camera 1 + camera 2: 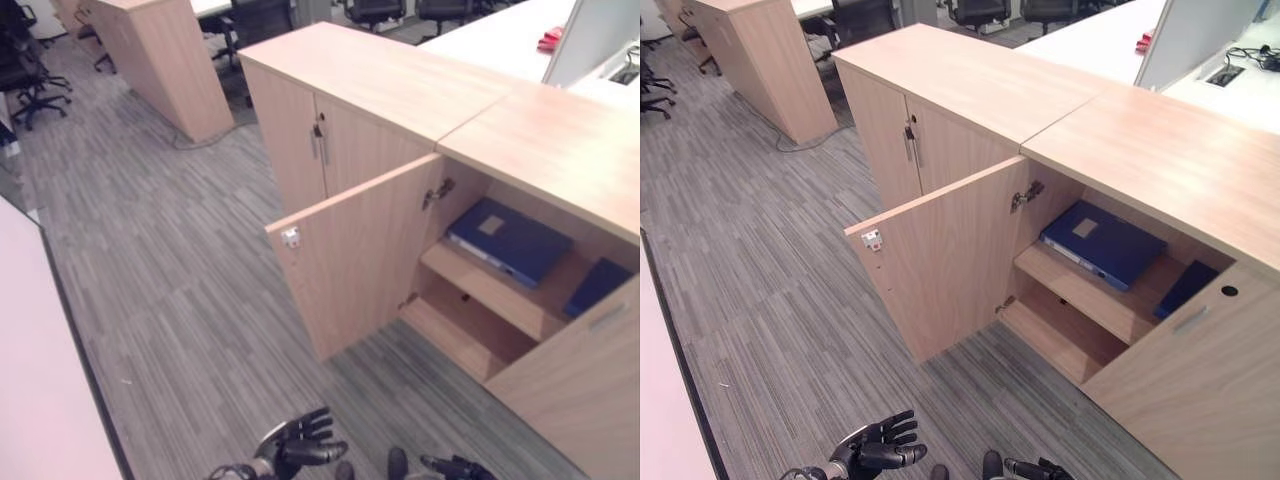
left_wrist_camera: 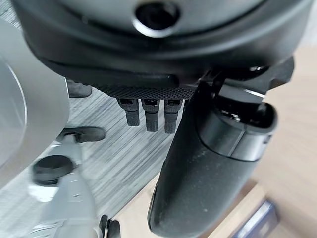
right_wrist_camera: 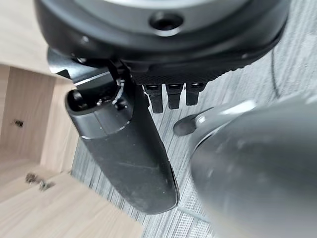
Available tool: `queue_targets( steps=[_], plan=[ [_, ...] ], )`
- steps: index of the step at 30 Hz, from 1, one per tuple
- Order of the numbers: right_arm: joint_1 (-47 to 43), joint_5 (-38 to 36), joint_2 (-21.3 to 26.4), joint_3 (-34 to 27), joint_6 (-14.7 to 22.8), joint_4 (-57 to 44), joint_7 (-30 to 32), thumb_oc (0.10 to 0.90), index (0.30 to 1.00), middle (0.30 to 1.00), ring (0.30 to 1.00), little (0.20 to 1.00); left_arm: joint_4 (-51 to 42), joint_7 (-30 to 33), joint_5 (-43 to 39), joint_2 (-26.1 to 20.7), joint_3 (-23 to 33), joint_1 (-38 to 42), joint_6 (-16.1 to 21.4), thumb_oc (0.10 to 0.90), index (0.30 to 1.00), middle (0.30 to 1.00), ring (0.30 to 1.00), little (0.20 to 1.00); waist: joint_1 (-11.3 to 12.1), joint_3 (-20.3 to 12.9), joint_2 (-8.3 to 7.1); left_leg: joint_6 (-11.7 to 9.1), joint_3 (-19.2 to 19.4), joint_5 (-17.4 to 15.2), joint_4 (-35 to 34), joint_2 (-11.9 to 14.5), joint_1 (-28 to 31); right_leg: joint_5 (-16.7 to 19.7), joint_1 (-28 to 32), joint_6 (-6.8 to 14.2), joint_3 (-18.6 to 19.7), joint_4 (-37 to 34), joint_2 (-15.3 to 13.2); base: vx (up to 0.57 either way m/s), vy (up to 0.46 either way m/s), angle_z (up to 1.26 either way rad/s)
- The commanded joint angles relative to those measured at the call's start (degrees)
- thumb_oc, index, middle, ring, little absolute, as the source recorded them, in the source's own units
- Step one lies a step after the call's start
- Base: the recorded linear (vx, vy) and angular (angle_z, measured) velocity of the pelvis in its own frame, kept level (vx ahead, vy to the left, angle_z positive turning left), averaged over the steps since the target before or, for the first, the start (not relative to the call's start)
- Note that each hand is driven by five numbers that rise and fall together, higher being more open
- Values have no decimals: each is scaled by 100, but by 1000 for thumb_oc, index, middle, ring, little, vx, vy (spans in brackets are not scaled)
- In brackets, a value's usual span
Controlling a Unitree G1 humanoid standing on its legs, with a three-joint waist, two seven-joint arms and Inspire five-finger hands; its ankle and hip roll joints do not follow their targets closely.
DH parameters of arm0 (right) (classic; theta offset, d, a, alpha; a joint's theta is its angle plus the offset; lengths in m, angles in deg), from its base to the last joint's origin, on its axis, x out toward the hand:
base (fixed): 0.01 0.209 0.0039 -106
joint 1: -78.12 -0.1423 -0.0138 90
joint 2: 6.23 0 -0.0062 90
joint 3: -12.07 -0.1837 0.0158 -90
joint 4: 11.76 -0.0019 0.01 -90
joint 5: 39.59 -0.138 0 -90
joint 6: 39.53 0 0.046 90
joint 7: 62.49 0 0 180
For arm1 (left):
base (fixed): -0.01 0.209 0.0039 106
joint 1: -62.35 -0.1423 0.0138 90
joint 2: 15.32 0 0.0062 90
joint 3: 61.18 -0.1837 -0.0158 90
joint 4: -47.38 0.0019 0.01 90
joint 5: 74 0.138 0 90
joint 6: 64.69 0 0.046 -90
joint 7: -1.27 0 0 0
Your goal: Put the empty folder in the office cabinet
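— Two blue folders lie inside the open office cabinet (image 1: 540,160), correct?

— Yes. One blue folder (image 1: 508,241) lies flat on the upper shelf (image 1: 490,290), slanted, toward the shelf's left end and close to its front edge. The second blue folder (image 1: 597,285) is at the right end of the same shelf, partly hidden behind the right door (image 1: 580,390).

— How do the doors stand?

— The left door (image 1: 355,255) is swung wide open toward the floor side; the right door is closed. The lower shelf (image 1: 455,335) is visible under the upper one. The neighbour cabinet (image 1: 330,110) on the left has its doors closed.

— And the hands?

— Both are low above the grey carpet floor (image 1: 180,300), well apart from the cabinet. The left hand (image 1: 295,445) holds nothing; its fingers (image 2: 151,114) are straight and loosely spread. The right hand (image 1: 455,467) also holds nothing; in its wrist view the fingers (image 3: 173,96) are straight, side by side, with the thumb standing apart.

— Anything more around?

— Some office chairs (image 1: 30,70) stand far behind.
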Motion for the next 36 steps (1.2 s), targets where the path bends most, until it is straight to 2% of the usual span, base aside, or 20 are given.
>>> queue_targets(
  steps=[1, 2, 4, 6, 7, 8, 10, 11, 14, 15, 16, 17, 20, 21, 26, 28, 29, 32, 33, 36],
  plan=[
    [-117, -14, 269, 116, 211, 146, 90, 800, 900, 900, 900, 900, -313, 14, 85, 115, 153, 406, 340, 800, 900, 900, 900, 900, -80, -14, -332, -220, 572, -908, 1246, 61, -539, -414, -99, 290, -276, 181, -270, -30, -62, 47],
    [-168, -40, 349, 39, 214, 192, 146, 800, 900, 900, 900, 900, -275, 79, 101, 138, 362, 346, 316, 800, 900, 900, 900, 900, -55, 95, -384, -219, 1056, -968, 1678, 336, -759, -447, 33, 236, -438, 100, -354, 2, -21, 56],
    [-190, -44, 389, -11, 195, 223, 156, 800, 900, 900, 900, 900, -240, 106, 147, 115, 523, 255, 310, 800, 900, 900, 900, 900, -10, 97, -350, -251, 1076, -1062, 1728, 507, -727, -528, 159, 260, -419, 41, -329, 100, -5, 50],
    [-135, 39, 439, -125, 187, 259, 116, 800, 900, 900, 900, 900, -234, 165, 333, 35, 976, 47, 318, 800, 900, 900, 900, 900, 63, 28, -382, -338, 852, -641, 1217, 783, -669, -473, 228, 272, -420, -86, -363, 117, 40, 20],
    [-55, 77, 482, -258, 207, 291, 101, 800, 900, 900, 900, 900, -164, 255, 433, -2, 1333, -25, 345, 800, 900, 900, 900, 900, 86, -64, -369, -465, 552, -139, 613, 1064, -706, -529, 208, 278, -413, -98, -378, 124, 116, -6],
    [-20, 73, 511, -347, 218, 321, 114, 800, 900, 900, 900, 900, -115, 317, 471, -33, 1513, -8, 377, 800, 900, 900, 900, 900, 79, -110, -353, -536, 439, 119, 282, 1214, -777, -560, 188, 290, -413, -101, -394, 90, 98, -6],
    [15, 62, 526, -439, 221, 352, 114, 800, 900, 900, 900, 900, -59, 357, 518, -48, 1652, 34, 408, 800, 900, 900, 900, 900, 58, -127, -317, -595, 422, 306, -60, 1330, -737, -610, 204, 303, -430, -92, -392, 74, 164, 6],
    [115, 58, 569, -646, 212, 409, 101, 800, 900, 900, 900, 900, 78, 519, 607, -47, 2001, 140, 486, 800, 900, 900, 900, 900, 40, -143, -221, -692, 395, 420, -128, 1450, -814, -634, 278, 354, -436, -113, -444, 135, 333, 7],
    [181, 159, 614, -796, 168, 487, 16, 800, 900, 900, 900, 900, 169, 598, 709, -1, 2312, 198, 559, 800, 900, 900, 900, 900, 35, -238, -14, -765, 250, 317, -128, 1394, -706, -631, 371, 433, -372, -161, -464, 124, 293, -7],
    [212, 189, 637, -956, 128, 536, -28, 800, 900, 900, 900, 900, 236, 709, 601, 2, 2523, 338, 666, 800, 900, 900, 900, 900, -18, -323, 93, -784, 317, 227, -128, 1245, -605, -537, 420, 557, -344, -163, -671, 163, 390, -28],
    [211, 189, 637, -956, 127, 535, -28, 800, 900, 900, 900, 900, 238, 709, 601, 2, 2522, 340, 667, 800, 900, 900, 900, 900, -12, -316, 89, -782, 325, 225, -128, 1241, -596, -536, 426, 560, -337, -164, -676, 216, 584, -23],
    [254, 123, 602, -1107, 115, 547, -72, 800, 900, 900, 900, 900, 222, 761, 451, -23, 2768, 397, 775, 800, 900, 900, 900, 900, 0, -366, 125, -679, 411, 74, -128, 1011, -446, -440, 468, 702, -267, -139, -949, 157, 458, -15],
    [285, 158, 575, -1185, 83, 555, -150, 800, 900, 900, 900, 900, 306, 791, 373, -119, 2978, 470, 843, 800, 900, 900, 900, 900, 11, -421, 114, -525, 569, -131, -128, 738, -311, -327, 434, 858, -164, -98, -1238, 132, 436, -22],
    [319, 214, 535, -1222, 45, 605, -195, 800, 900, 900, 900, 900, 398, 831, 408, -236, 3119, 569, 875, 800, 900, 900, 900, 900, 1, -471, 106, -389, 683, -288, -128, 513, -232, -215, 372, 979, -101, -57, -1466, 63, 269, -28],
    [295, 291, 465, -1146, 41, 520, -262, 800, 900, 900, 900, 900, 705, 808, 746, -535, 3185, 973, 901, 800, 900, 900, 900, 900, -4, -539, 94, -177, 987, -509, -128, 160, -115, 115, 114, 1181, -63, 28, -1819, 44, 331, -43],
    [276, 316, 429, -1037, 55, 405, -315, 800, 900, 900, 900, 900, 754, 761, 1001, -812, 3038, 1372, 884, 800, 900, 900, 900, 900, -22, -502, 89, -85, 1205, -623, -128, 52, -29, 433, -28, 1241, -412, 121, -1953, 14, 246, -54],
    [272, 316, 427, -1039, 55, 405, -314, 800, 900, 900, 900, 900, 758, 760, 1000, -814, 3037, 1379, 886, 800, 900, 900, 900, 900, -14, -507, 86, -84, 1213, -614, -128, 50, -43, 450, -42, 1239, -404, 110, -1953, -1, 100, -61],
    [251, 463, 403, -814, 15, 408, -360, 800, 900, 900, 900, 900, 861, 667, 1270, -1217, 2698, 1979, 825, 800, 900, 900, 900, 900, 6, -468, 69, -66, 1518, -818, -128, 47, 171, 713, -13, 1308, -1293, 280, -2126, 43, 125, -71],
    [249, 464, 399, -823, 16, 408, -360, 800, 900, 900, 900, 900, 872, 666, 1269, -1220, 2688, 1996, 827, 800, 900, 900, 900, 900, 10, -455, 68, -66, 1514, -822, -128, 49, 182, 713, 2, 1308, -1300, 276, -2124, 47, 54, -50],
    [235, 550, 353, -638, -34, 401, -413, 800, 900, 900, 900, 900, 1296, 557, 1831, -1612, 2049, 3084, 707, 800, 900, 900, 900, 900, -107, -476, -8, -52, 1796, -889, -128, 51, 288, 1035, 7, 1308, -1871, 282, -2219, -2, 52, -40]
  ],
)
